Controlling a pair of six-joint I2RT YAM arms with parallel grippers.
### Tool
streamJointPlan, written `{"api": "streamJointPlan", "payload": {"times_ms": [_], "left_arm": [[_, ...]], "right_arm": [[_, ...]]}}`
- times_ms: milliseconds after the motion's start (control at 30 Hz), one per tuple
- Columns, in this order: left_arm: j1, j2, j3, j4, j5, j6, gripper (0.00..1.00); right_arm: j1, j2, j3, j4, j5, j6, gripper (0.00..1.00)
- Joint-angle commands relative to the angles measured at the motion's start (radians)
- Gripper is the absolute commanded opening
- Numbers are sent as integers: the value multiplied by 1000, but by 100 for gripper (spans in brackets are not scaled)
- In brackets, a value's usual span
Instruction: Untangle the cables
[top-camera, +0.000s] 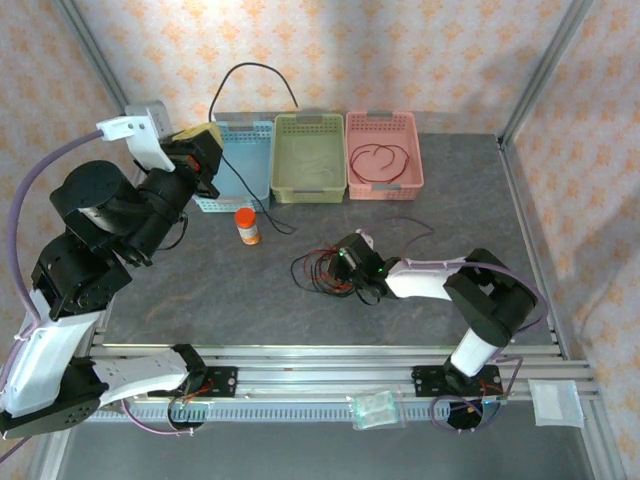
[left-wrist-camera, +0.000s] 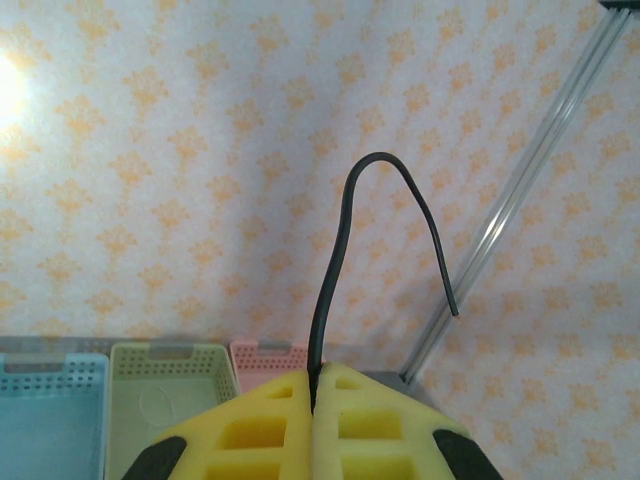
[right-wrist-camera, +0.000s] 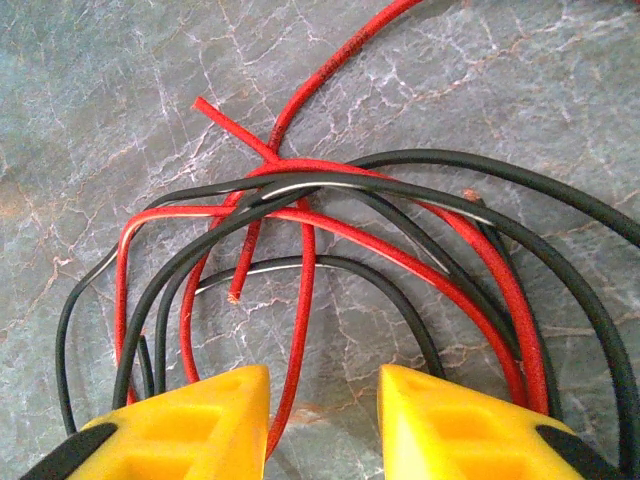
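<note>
L fingers (left-wrist-camera: 392, 396) pinch blk cable (left-wrist-camera: 327, 272), R fingers (right-wrist-camera: 190, 420) straddle tangle (right-wrist-camera: 310, 180)

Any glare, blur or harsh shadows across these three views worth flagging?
Top external: even light, soft shadows, cable tangle small but legible. Left wrist: blown-out glare patch on the wallpaper at upper left; the black cable is crisp against it. Right wrist: sharp on the marbled table, with white sheen streaks on the black strands.
</note>
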Motion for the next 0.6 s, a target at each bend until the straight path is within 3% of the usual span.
{"api": "streamJointPlan", "payload": {"times_ms": [0,300,567], "left_arm": [[-7,20,40,-23,-54,58,0],[25,73,6,51,-131,138,0],[268,167,-22,136,51,128,0]], "right_arm": [[2,-35,-16,-66,44,-4,34],[2,-263,64,-192,15,-147,43],[2,-416,154,-252,60,-230,52]]}}
